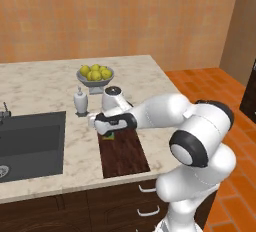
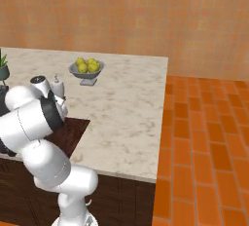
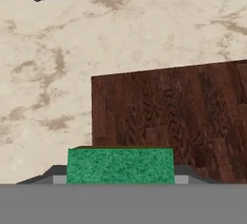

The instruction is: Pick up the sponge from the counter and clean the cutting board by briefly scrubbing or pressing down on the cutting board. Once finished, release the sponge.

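The small green-topped rectangular sponge (image 3: 120, 165) is gripped between the end effector (image 3: 120, 178) fingers. The flat dark reddish-brown wooden cutting board (image 3: 178, 117) is seen directly beneath it, on the beige marbled stone bench (image 3: 96, 39).

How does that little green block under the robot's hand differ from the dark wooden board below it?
The sponge is bright green with a speckled, rough-looking face; the cutting board is dark reddish-brown with wood grain.
The sponge is far smaller, reaching across only part of the cutting board.
The sponge sits between the fingertips of the gripper at the board's far end; the cutting board lies flat on the counter.
Both are rectangular.
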